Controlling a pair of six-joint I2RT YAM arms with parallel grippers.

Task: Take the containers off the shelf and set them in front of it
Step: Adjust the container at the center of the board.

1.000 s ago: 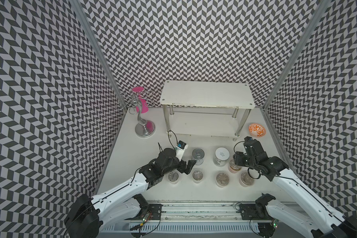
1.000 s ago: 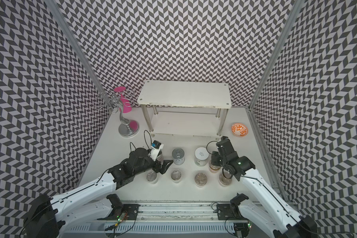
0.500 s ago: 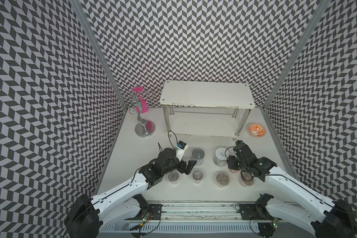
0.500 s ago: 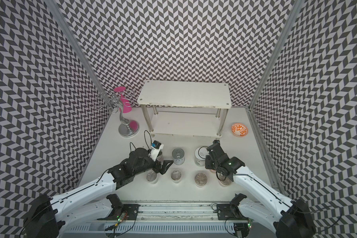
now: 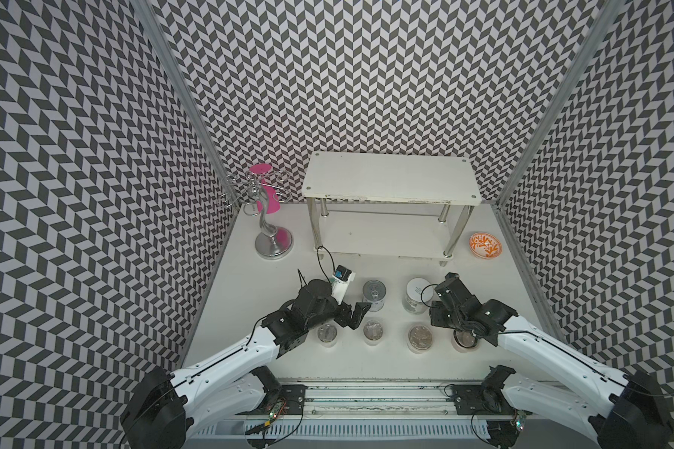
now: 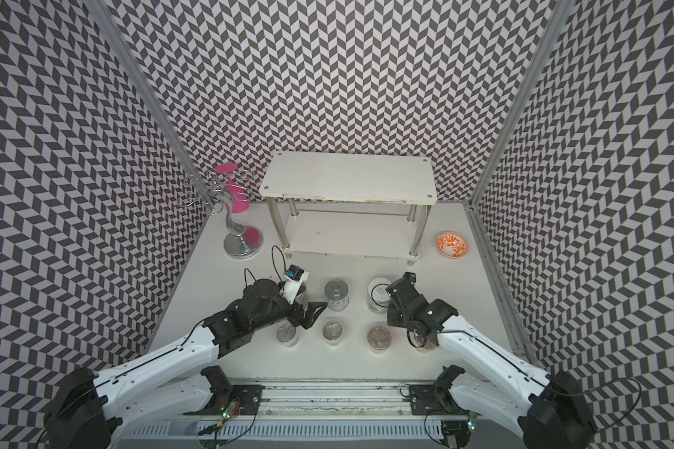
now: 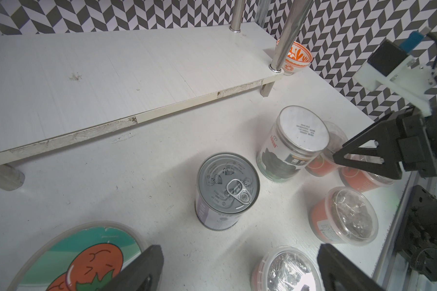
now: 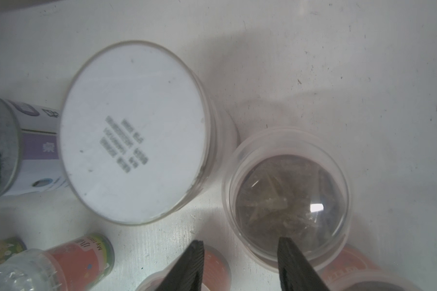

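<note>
The white two-tier shelf [image 5: 390, 179] stands at the back with both boards bare. In front of it stand the silver can [image 5: 374, 291], the white-lidded jar [image 5: 416, 289] and a row of clear tubs [image 5: 373, 331]. One tub [image 8: 285, 196] sits right beside the white-lidded jar. My left gripper [image 5: 353, 317] hovers wide open beside the can, holding nothing. The jar with the teal-orange lid [image 7: 86, 252] lies just under it. Above the right-hand tubs my right gripper [image 5: 436, 317] has its jaws apart and nothing between them.
A chrome cup stand [image 5: 267, 229] with a pink cup [image 5: 263, 188] is at the back left. An orange-patterned bowl [image 5: 485, 245] sits right of the shelf. Patterned walls close in both sides, and the arm rail [image 5: 366, 392] runs along the front edge.
My right arm has moved lower over the tub beside the white-lidded jar. The left arm and all containers have stayed put.
</note>
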